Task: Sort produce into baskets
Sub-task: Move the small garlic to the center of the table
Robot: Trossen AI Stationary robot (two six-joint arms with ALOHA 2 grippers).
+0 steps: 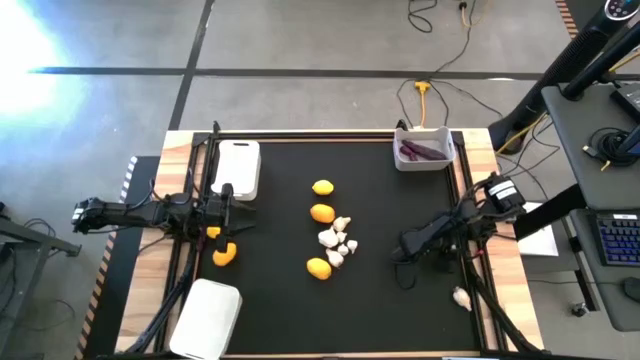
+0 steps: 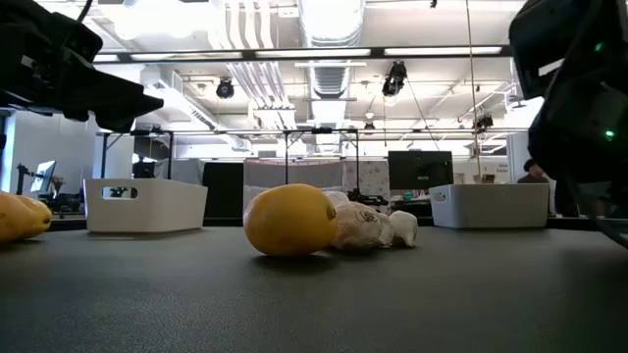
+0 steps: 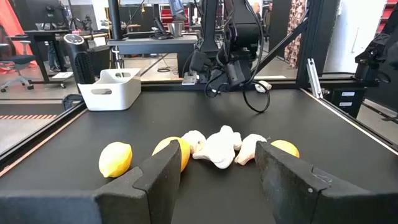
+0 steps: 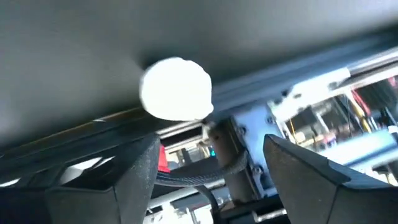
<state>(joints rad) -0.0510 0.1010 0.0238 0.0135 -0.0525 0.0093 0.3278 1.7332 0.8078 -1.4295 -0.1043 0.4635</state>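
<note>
Right gripper [image 1: 408, 246] fingers apart, empty, low over black table mat [image 1: 280, 300]; left gripper [image 3: 214, 180] apart too. Lemons [image 1: 322, 212] and whitish lumps [image 1: 337, 242] mid-mat, purple pieces in far-right basket [image 1: 424, 150]. Lab room behind.

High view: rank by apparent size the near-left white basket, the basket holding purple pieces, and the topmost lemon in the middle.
1. Near-left white basket, largest.
2. Basket holding purple pieces, clearly smaller in this view.
3. Topmost lemon, smallest by far.
</note>
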